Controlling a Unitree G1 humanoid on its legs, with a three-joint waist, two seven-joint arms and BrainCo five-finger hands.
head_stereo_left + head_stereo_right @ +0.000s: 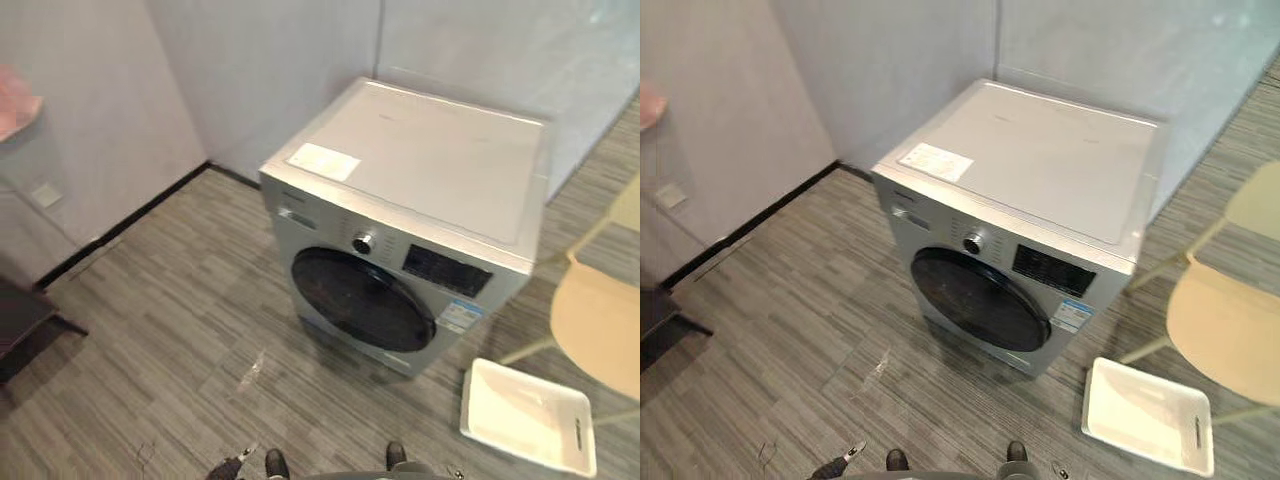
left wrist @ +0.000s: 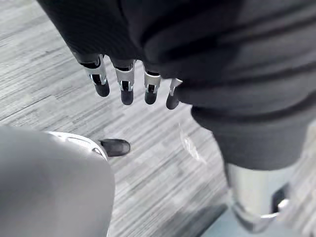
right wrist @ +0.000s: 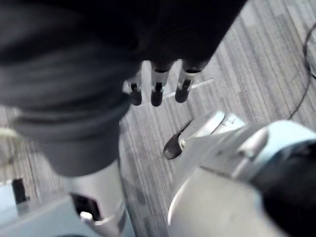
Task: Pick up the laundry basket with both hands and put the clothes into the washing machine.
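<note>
Left robot hand [image 2: 126, 80]: seen in its own wrist view, hanging over the grey plank floor [image 1: 170, 320]. Fingers [image 2: 100, 79] in a row, dark tips down, straight to loosely relaxed. Nothing between them, nothing touched.

Right robot hand [image 3: 157, 85]: same posture in its own wrist view. Fingers [image 3: 182, 85] slack and pointing at the floor, open and holding nothing, touching nothing.

Laundry basket [image 1: 469, 400]: white, rectangular, with a slot handle in its right end wall. It sits on the floor just beside the washing machine's front corner on the robot's right, well apart from both hands. Its inside reads as plain white; I cannot tell whether any clothes lie in it.

Washing machine [image 1: 420, 170]: silver front-loader, set in the corner of the room at an angle to the head camera. Round dark door [image 1: 362, 298] shut. Control knob [image 1: 364, 243] above the door, dark display panel beside it, white label [image 1: 323, 161] on the flat top.

Beige chair [image 1: 600, 320]: stands on the robot's right, just behind the basket.

Low dark piece of furniture [image 1: 22, 322]: at the far left edge, against the wall.
</note>
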